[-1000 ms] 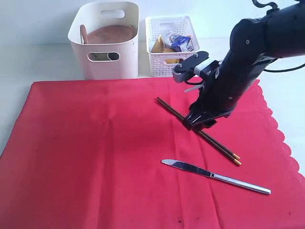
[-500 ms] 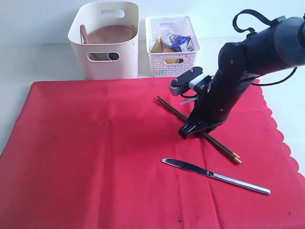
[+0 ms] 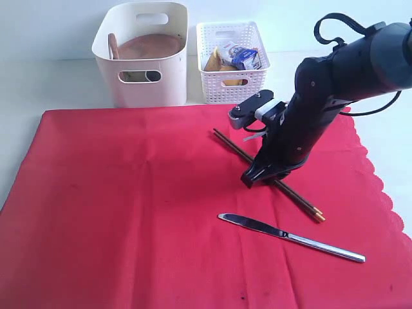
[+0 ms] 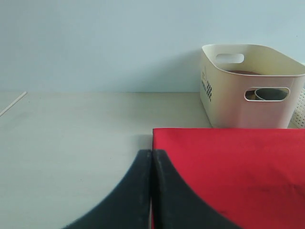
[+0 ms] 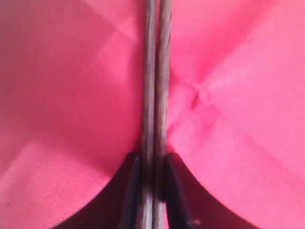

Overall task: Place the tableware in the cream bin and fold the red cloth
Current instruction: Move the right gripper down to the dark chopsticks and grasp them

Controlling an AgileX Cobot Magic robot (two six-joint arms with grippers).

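Pair of dark slender chopsticks clamped between black right fingers, lying on bright red cloth, left fingers pressed together

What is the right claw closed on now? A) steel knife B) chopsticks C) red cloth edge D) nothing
B: the right wrist view shows the right claw pinching both chopsticks, while the knife lies apart on the red cloth.
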